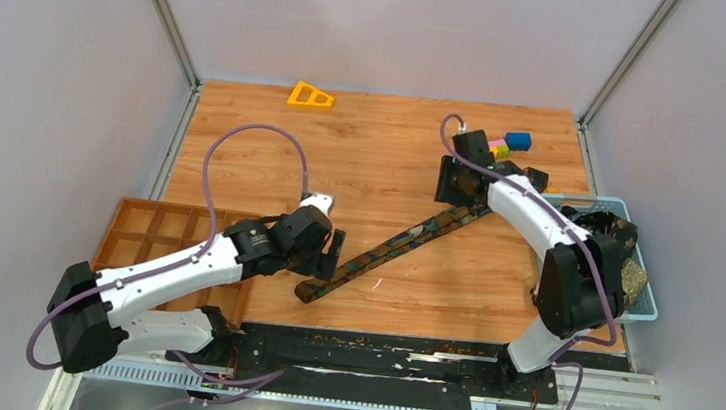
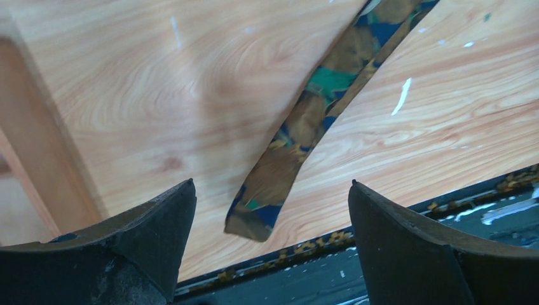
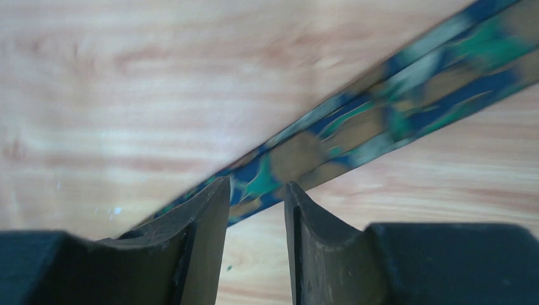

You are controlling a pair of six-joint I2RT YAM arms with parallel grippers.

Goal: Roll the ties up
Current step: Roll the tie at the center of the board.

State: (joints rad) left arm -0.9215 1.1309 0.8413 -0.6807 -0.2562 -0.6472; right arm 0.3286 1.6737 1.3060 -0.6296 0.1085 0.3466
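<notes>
One tie [image 1: 390, 249] lies flat and stretched out diagonally on the wooden table, dark with olive, gold and teal mottling. Its near end lies by the table's front edge, its far end under my right arm. My left gripper [image 1: 333, 254] is open just above that near end, and in the left wrist view the tie's tip [image 2: 251, 222] lies between the wide-spread fingers of the left gripper [image 2: 270, 184]. My right gripper [image 1: 461, 206] hovers over the far part. In the right wrist view the gripper [image 3: 256, 184] has a narrow gap and holds nothing; the tie [image 3: 381, 121] runs past its tips.
A blue basket [image 1: 643, 302] at the right holds more dark mottled fabric [image 1: 617, 233]. Small coloured toy blocks [image 1: 508, 144] sit behind the right gripper. A yellow triangle piece [image 1: 309, 94] lies at the back. A wooden compartment tray [image 1: 151, 230] stands at the left.
</notes>
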